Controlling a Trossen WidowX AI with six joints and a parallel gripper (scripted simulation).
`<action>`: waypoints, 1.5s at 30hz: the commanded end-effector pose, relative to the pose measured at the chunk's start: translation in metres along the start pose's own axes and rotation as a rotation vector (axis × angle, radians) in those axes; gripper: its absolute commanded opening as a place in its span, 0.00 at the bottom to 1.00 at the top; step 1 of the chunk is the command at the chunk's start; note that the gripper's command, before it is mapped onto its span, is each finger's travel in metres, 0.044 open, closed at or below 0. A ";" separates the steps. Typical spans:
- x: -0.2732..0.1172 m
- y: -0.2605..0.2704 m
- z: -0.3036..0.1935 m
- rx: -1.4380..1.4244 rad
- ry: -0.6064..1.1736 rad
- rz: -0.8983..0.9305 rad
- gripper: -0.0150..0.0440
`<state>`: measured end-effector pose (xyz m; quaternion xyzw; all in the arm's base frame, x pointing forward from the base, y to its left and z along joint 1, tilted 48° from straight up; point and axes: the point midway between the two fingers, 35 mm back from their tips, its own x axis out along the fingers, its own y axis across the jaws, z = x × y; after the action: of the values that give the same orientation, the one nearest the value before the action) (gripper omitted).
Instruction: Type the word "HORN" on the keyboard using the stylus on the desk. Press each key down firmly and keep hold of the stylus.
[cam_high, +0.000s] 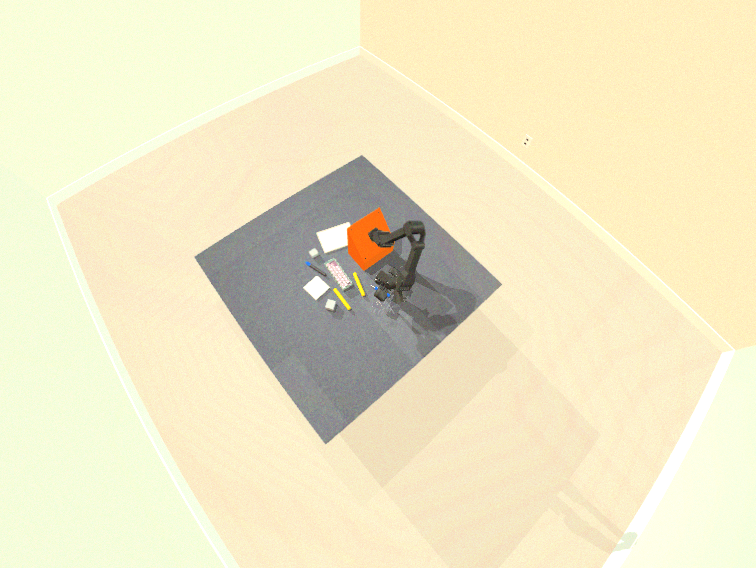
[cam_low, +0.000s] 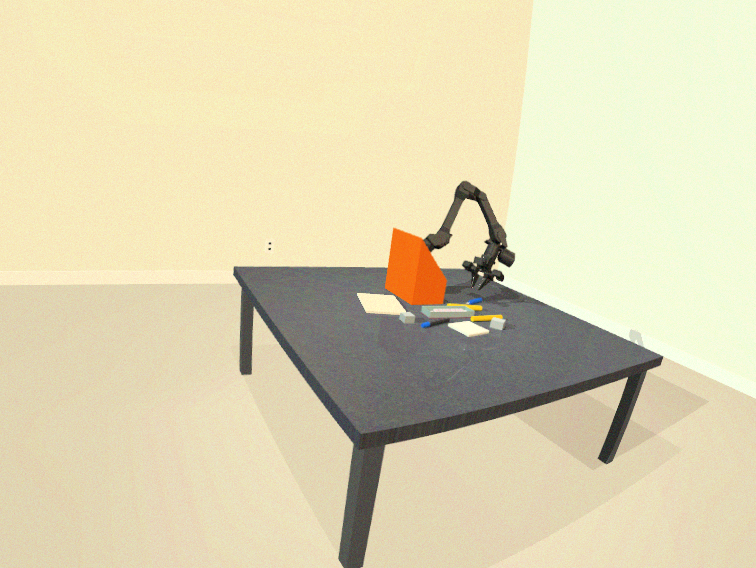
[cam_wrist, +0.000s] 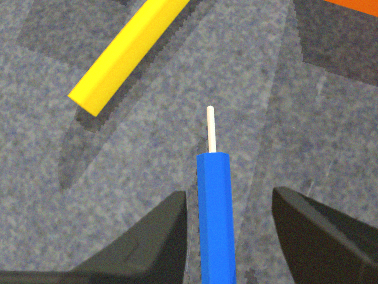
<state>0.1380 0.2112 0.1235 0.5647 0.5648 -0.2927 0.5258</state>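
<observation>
The stylus (cam_high: 388, 295) (cam_low: 475, 301) (cam_wrist: 216, 220), a blue hexagonal barrel with a thin white tip, lies on the desk. In the wrist view its tip points up the frame, and its rear end is out of frame. My gripper (cam_low: 477, 287) (cam_wrist: 229, 200) is partly open and empty above the stylus. In the wrist view the barrel runs between the fingers, closer to the left one, with gaps on both sides. The keyboard (cam_high: 338, 274) (cam_low: 447, 311), pale green with pinkish keys, lies flat. Its letters are too small to read.
A yellow stick (cam_high: 359, 284) (cam_low: 467, 306) (cam_wrist: 125, 55) lies between keyboard and stylus; another yellow stick (cam_high: 342, 299) (cam_low: 487, 317) lies beyond. A tall orange block (cam_high: 366, 251) (cam_low: 403, 262) carries the arm's base. A dark blue-ended pen (cam_high: 316, 268), white pads and small grey cubes surround the keyboard.
</observation>
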 end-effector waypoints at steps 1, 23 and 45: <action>0.001 0.002 -0.003 0.004 -0.001 0.009 0.51; 0.020 0.001 -0.014 0.004 -0.001 0.008 0.51; 0.038 0.002 -0.023 0.004 0.000 0.008 0.51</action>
<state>0.1406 0.2442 0.0985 0.5673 0.5644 -0.2895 0.5252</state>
